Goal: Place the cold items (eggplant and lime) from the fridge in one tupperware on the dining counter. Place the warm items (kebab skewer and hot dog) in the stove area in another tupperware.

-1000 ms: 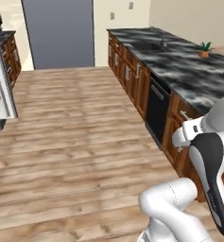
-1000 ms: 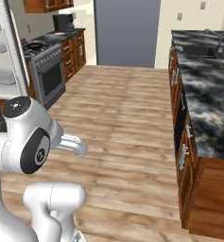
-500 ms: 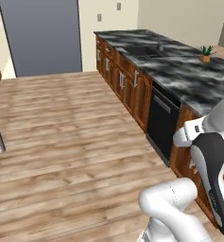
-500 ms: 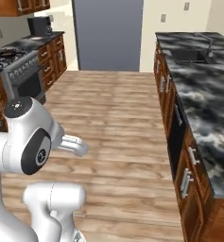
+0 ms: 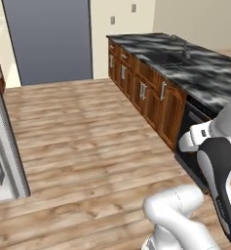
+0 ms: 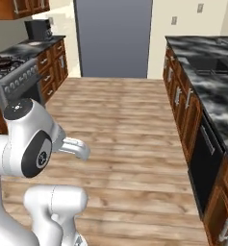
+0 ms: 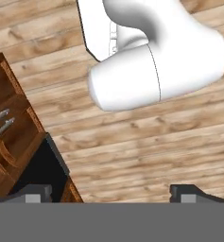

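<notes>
The gripper is seen in the hand view with its jaws spread wide and nothing between them; one dark fingertip sits at seven o'clock of that view and the other at five o'clock; bare wood floor lies beyond them, and a brown cabinet front with metal handles is seen at nine o'clock, with a black panel beside it.

In the right base view the stove area is found at ten o'clock, a grey steel range with knobs and black burner grates; a dark appliance stands on the worktop further back, at eleven o'clock; a large grey-blue panel closes the far wall at twelve o'clock; the dining counter, marbled black and white on brown wood, runs from one o'clock down to four o'clock, with a black dishwasher front set in its base.

In the left base view the same counter stretches from one o'clock to three o'clock, with a sink and tap on its top; the fridge is seen at nine o'clock as a grey edge with a white interior; whether the eggplant and lime lie inside cannot be told; the white arm rises at four o'clock.
</notes>
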### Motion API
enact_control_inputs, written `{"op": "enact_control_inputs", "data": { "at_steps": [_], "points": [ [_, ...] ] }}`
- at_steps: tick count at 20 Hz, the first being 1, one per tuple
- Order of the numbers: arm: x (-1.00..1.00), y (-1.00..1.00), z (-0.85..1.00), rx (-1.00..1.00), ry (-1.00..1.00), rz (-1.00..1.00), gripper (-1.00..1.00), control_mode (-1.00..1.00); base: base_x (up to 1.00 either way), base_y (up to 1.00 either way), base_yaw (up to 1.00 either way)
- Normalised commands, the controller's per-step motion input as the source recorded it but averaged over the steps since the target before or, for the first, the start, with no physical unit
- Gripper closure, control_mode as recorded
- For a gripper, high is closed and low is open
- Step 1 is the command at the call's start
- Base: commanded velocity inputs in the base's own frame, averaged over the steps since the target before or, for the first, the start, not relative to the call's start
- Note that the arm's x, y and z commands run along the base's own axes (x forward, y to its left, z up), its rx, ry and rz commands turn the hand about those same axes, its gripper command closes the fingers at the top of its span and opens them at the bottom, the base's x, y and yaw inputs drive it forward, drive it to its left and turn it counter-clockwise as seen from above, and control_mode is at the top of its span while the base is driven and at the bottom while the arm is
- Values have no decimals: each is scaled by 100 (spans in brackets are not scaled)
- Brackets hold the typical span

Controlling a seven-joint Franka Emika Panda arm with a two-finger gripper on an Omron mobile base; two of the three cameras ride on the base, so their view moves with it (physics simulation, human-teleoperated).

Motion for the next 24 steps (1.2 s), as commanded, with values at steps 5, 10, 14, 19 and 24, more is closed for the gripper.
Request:
{"op": "enact_control_inputs", "data": {
  "at_steps": [5,10,14,19,24],
  "points": [
    [0,0,0,0,0,0,-100,100,100,64,0],
    [0,0,0,0,0,0,-100,100,100,33,1],
    [0,0,0,0,0,0,-100,100,100,3,9],
    [0,0,0,0,0,0,-100,100,100,0,14],
    [0,0,0,0,0,0,-100,100,100,0,24]
  ]
}}
